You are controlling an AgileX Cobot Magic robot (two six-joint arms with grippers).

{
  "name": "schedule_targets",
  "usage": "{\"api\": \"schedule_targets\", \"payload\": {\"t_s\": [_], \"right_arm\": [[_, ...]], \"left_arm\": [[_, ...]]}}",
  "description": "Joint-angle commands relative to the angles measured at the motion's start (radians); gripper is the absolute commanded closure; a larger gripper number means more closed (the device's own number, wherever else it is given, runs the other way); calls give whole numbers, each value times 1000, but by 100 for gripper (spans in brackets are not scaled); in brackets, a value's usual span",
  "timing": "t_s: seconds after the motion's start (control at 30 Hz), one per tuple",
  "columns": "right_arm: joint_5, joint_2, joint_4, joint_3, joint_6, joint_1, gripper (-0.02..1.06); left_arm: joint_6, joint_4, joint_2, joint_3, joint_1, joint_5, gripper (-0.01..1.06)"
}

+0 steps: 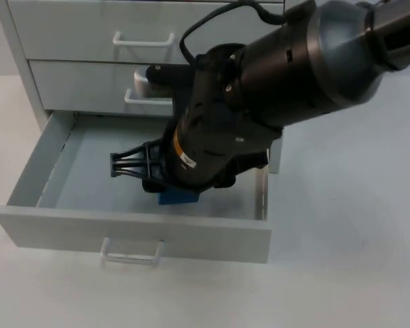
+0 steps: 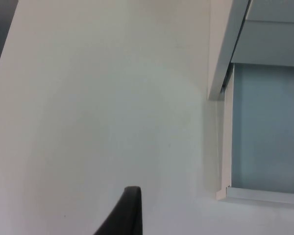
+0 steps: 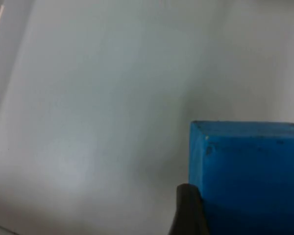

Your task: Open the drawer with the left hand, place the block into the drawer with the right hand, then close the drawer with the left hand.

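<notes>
The drawer [image 1: 133,232] is pulled out wide. It is light grey, with a clear handle [image 1: 131,251] on its front panel. Its long side runs across the front of the cabinet [image 1: 75,41], and its open side faces up.

Inside the drawer, close behind the front panel, is the block [image 1: 178,198]. It is bright blue with flat sides and sharp edges. It is toward the right half of the drawer. In the right wrist view the block [image 3: 247,176] is very close, and a black fingertip [image 3: 188,210] is right beside its edge. Which way its long side runs cannot be told, since the arm covers most of it.

The right claw [image 1: 133,164] hangs over the drawer, at the block, with the big black right arm [image 1: 260,102] behind it. Whether its fingers are spread or closed on the block cannot be told.

Farther back, the cabinet has two more drawers above the open one, both closed, each with a clear handle [image 1: 143,42].

The left wrist view looks at the white worktop [image 2: 103,122] beside the drawer's corner [image 2: 224,193], with a black fingertip [image 2: 127,213] over the worktop. The left arm waits there, and the state of its claw cannot be told.
</notes>
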Motion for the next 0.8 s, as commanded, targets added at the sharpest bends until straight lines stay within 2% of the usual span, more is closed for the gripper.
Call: {"api": "schedule_targets", "payload": {"t_s": [0.0, 0.07, 0.1, 0.17, 0.23, 0.5, 0.6, 0.63, 0.77], "right_arm": [[-16, 0, -17, -12, 0, 0, 74], [-14, 0, -18, -12, 0, 0, 53], [-14, 0, -18, -12, 0, 0, 53], [-14, 0, -25, -12, 0, 0, 37], [-14, 0, -42, -12, 0, 0, 30], [21, -50, -30, -12, -15, 5, 29], [56, -117, 73, -12, -125, 6, 29], [56, -117, 73, -12, -125, 6, 29], [132, -196, 264, -10, -362, 6, 29]], "left_arm": [[1, -5, -7, -1, 3, -15, 0], [1, -5, -7, -1, 3, -15, 0], [1, -5, -7, -1, 3, -15, 0], [1, -5, -7, -1, 3, -15, 0], [1, -5, -7, -1, 3, -15, 0], [1, -5, -7, -1, 3, -15, 0], [1, -5, -7, -1, 3, -18, 0], [1, -5, -7, -1, 3, -18, 0], [1, -5, -7, -1, 3, -25, 0]]}}
